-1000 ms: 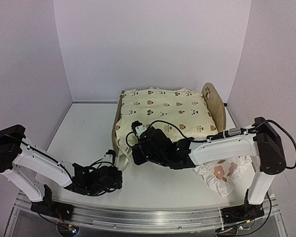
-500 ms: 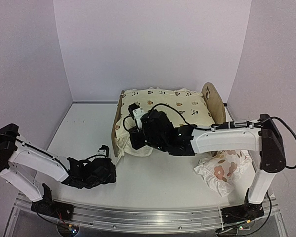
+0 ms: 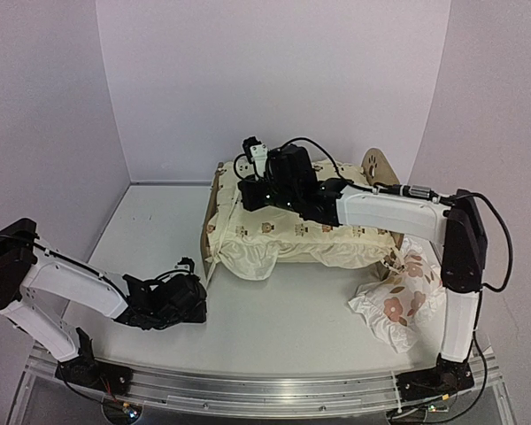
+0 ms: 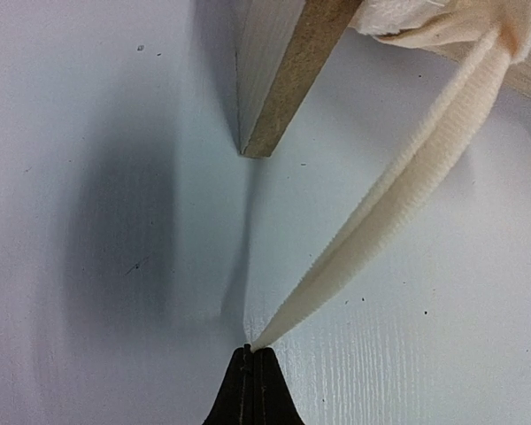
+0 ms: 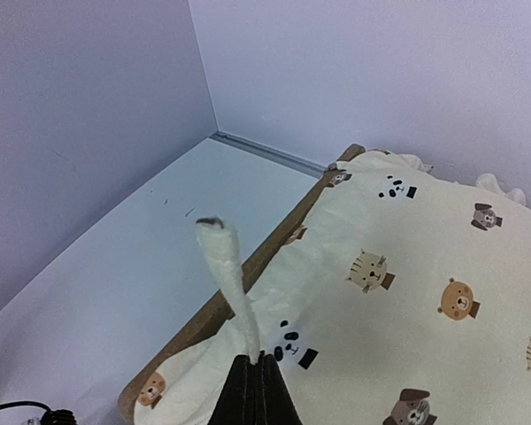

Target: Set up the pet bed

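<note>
The pet bed [image 4: 279, 80] stands at the far side of the desk [image 3: 283, 332], right under the right claw [image 5: 255, 361] and just beyond the left claw [image 4: 252, 356]. Its frame is pale, flat-cut wood. The rounded headboard [image 3: 380, 173], with a paw-print cutout, lies off to the right of both claws.

A cream cushion [image 3: 314, 230] printed with little cats, bears and pandas fills the frame, but some of the wooden edge can still be seen. Its soft near edge bulges over the side rail.

The right claw is pinched together on an upright tie string [image 5: 228, 266], a fuzzy cream strip that rises above its fingertips and curls over at the end. The right arm [image 3: 398, 217] stretches across the cushion.

The left claw sits low on the desk, clamped on the end of a taut tie string [image 4: 398, 204]. This ribbed band runs up and to the right, past the frame's square corner to the cushion.

A white ruffled pillow [image 3: 396, 305] with red-brown flowers lies crumpled on the desk, well to the right of both claws.
</note>
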Robot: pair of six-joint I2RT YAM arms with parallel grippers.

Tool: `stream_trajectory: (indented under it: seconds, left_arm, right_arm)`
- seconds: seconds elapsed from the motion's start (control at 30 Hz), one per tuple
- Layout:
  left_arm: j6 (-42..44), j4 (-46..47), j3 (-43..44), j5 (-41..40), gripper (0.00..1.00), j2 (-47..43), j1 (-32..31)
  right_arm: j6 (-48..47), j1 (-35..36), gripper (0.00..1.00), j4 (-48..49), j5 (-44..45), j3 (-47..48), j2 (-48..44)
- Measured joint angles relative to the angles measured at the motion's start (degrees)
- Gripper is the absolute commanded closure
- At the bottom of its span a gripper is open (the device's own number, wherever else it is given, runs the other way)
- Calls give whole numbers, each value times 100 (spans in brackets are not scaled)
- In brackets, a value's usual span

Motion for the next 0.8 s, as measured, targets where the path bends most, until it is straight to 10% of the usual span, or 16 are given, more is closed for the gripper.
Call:
stream_trajectory:
  seconds: [0.8]
  left_arm:
    - [87, -212, 482, 227, 98, 422, 323]
  right_arm:
    - [-143, -618, 100, -1058, -907, 1894, 1139]
